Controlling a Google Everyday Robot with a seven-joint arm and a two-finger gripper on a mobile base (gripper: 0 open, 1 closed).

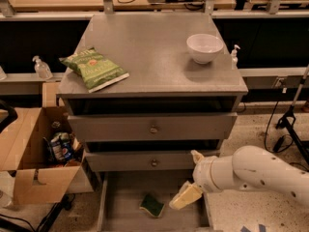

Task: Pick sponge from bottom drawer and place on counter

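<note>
Small flat dark-green scrub sponge (153, 205) lies on the floor of the pulled-out grey bottom drawer (124, 199), untouched. Pale gripper (186, 196) hangs just beside it, angled down, probably for reach. Open or closed: open.

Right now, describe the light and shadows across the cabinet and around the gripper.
Camera view: the counter is evenly lit, the bowl casting a soft shadow toward its front; the bottom drawer lies dimmer below, the sponge a dark patch in it; the gripper, pale and bright, hangs beside the sponge over the drawer.
</note>
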